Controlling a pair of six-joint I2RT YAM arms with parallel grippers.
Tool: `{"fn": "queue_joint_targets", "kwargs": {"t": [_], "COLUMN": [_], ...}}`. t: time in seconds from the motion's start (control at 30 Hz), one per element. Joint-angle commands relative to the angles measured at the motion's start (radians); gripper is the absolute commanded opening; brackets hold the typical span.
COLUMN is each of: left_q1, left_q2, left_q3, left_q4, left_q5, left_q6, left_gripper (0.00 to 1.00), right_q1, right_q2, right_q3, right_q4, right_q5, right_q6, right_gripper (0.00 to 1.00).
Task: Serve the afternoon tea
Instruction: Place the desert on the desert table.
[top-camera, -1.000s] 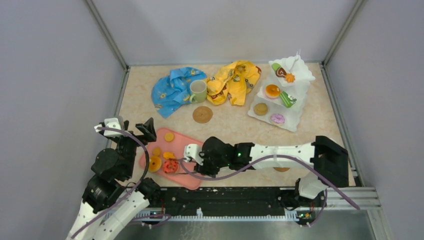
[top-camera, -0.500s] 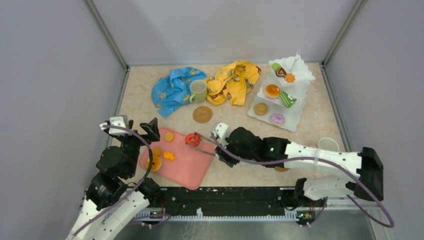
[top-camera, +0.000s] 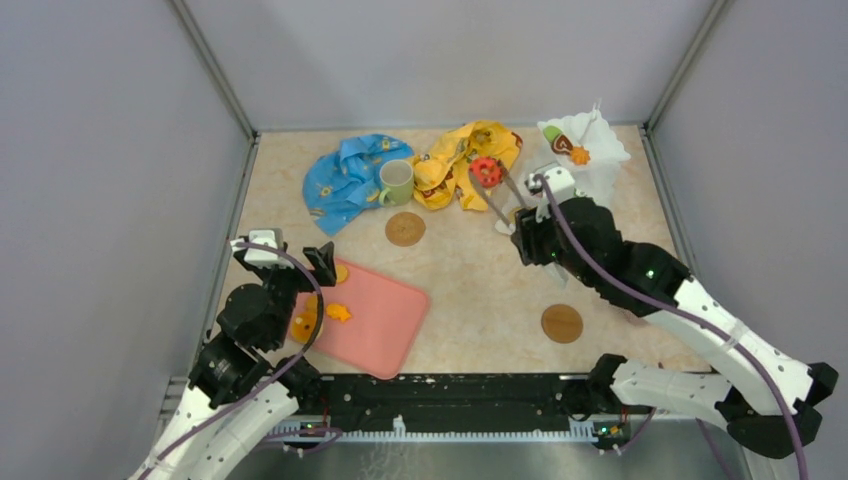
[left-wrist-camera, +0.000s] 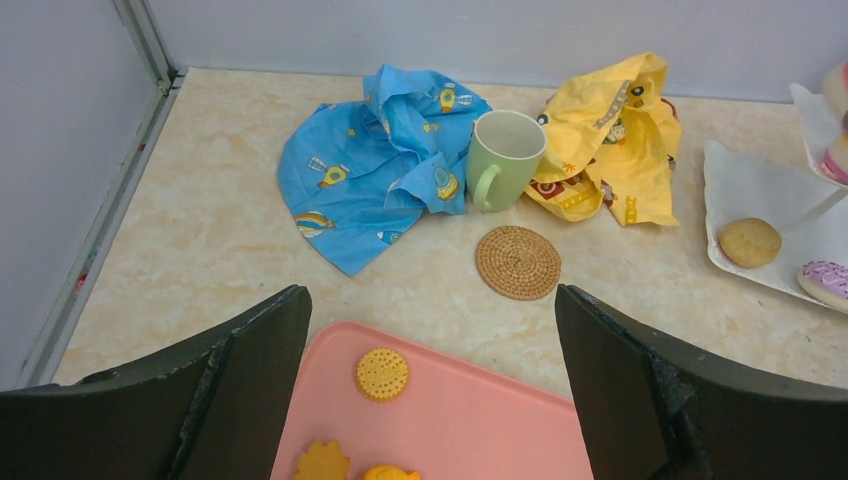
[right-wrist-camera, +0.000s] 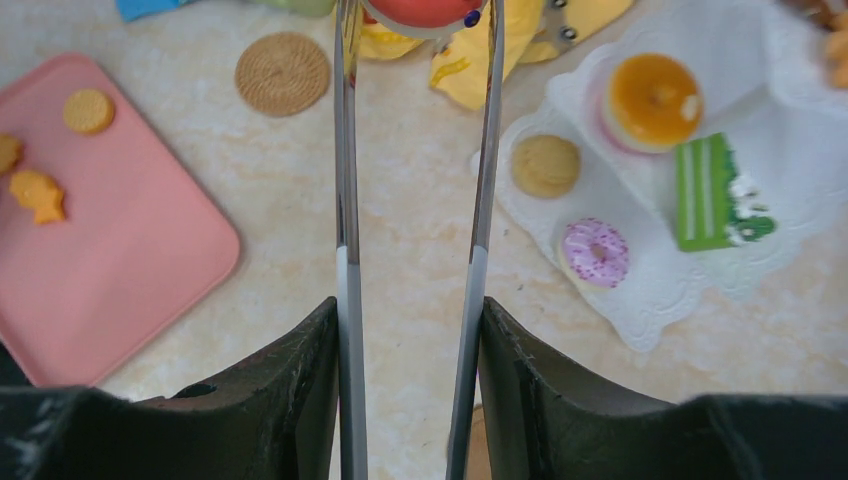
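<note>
My right gripper is shut on metal tongs, and the tongs pinch a red donut in the air over the yellow cloth, just left of the white tiered stand. The stand carries an orange donut, a green cake, a pink donut and a round cookie. My left gripper hangs open over the pink tray's far end, holding nothing. The pale green mug stands by one coaster; a second coaster lies near my right arm. The white mug is hidden.
The pink tray at front left holds a round biscuit, a fish-shaped pastry and an orange donut. A blue cloth and a yellow cloth lie crumpled at the back. Walls close in on three sides.
My right arm has swung from the tray up and to the back right, carrying the red donut in the tongs towards the stand. The left arm shifted slightly and stays open.
</note>
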Motion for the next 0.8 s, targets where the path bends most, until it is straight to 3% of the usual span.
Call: {"fn": "queue_joint_targets", "kwargs": {"t": [0.0, 0.37, 0.6, 0.77], "left_q1": [0.003, 0.003, 0.003, 0.004], "left_q2": [0.005, -0.007, -0.008, 0.001], "left_q3": [0.0, -0.006, -0.011, -0.009], "left_q4": [0.032, 0.036, 0.05, 0.047], "left_q5": [0.023, 0.025, 0.037, 0.036], "left_q6": [-0.001, 0.009, 0.017, 0.015], "left_gripper": [0.99, 0.99, 0.99, 0.99], "right_q1": [-0.074, -0.095, -0.096, -0.095], "right_q2": [-0.012, -0.014, -0.079, -0.101], "right_q3": [0.14, 0.318, 0.343, 0.391], "right_q4": [-0.079, -0.121, -0.208, -0.182], "right_q5": [0.091, 0.174, 0.25, 0.291], "right_q6": [-0.031, -0.082, -0.031, -0.088], "right_gripper": [0.35, 0.35, 0.36, 0.36]}}
